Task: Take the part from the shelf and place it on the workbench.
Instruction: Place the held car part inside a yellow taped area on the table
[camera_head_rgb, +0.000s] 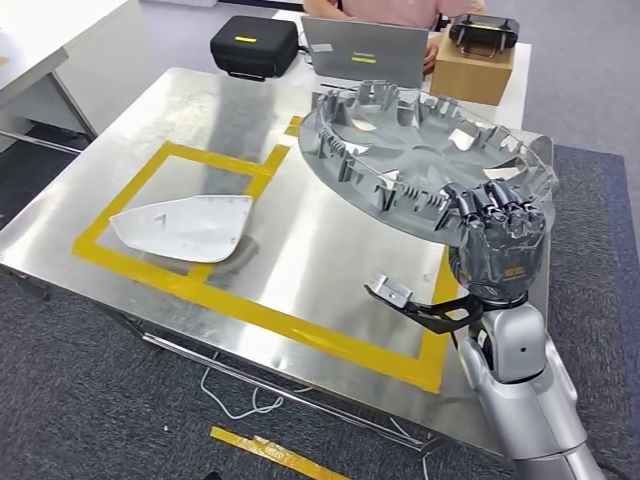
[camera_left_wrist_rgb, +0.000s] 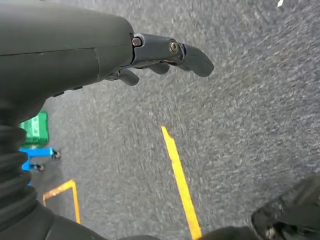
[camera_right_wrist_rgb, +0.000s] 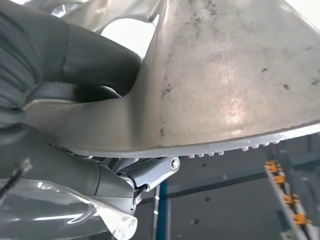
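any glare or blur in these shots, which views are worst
Head view: sharp, with broad glare streaks on the metal workbench near the white part; the wheel cover held by the right hand is clear. Left wrist view: carpet and yellow floor line smeared by blur, the left hand sharper. Right wrist view: wheel cover very close and soft, with a bright patch.

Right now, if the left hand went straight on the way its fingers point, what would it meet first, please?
Probably nothing but the floor: the left hand hangs with fingers slightly curled over grey carpet, holding nothing. The yellow tape line lies off to one side. Depth is unclear, so the carpet is my best guess.
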